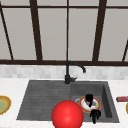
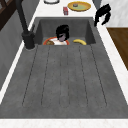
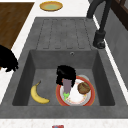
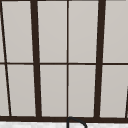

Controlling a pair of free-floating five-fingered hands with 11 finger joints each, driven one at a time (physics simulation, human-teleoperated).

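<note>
The left hand (image 3: 65, 73) is in the basin of the dark grey stone sink (image 3: 102, 82), at the lower middle of the right side view. Its fingers are curled round the top of a purple aubergine with a green end (image 3: 67, 87), which hangs down from the hand. The green end is over a white round plate with an orange-red rim (image 3: 88, 100); I cannot tell if it touches the plate. A brown round piece of food (image 3: 83, 88) lies on the same plate, just beside the aubergine. A yellow banana (image 3: 37, 95) lies on the basin floor, to the left of the plate and apart from it.

The right hand (image 2: 102, 14) hangs in the air above the front rim of the sink, at the upper right of the left side view. Its fingers hang down loose and hold nothing.

A black curved tap (image 1: 71, 71) stands behind the basin at the middle of the front view. A large red ball (image 1: 67, 115) is at the lower middle of that view, left of the hands. On the white desk (image 2: 117, 20) stands a yellow round plate with a green middle (image 2: 79, 6), and near it a small red box (image 2: 65, 10)
</note>
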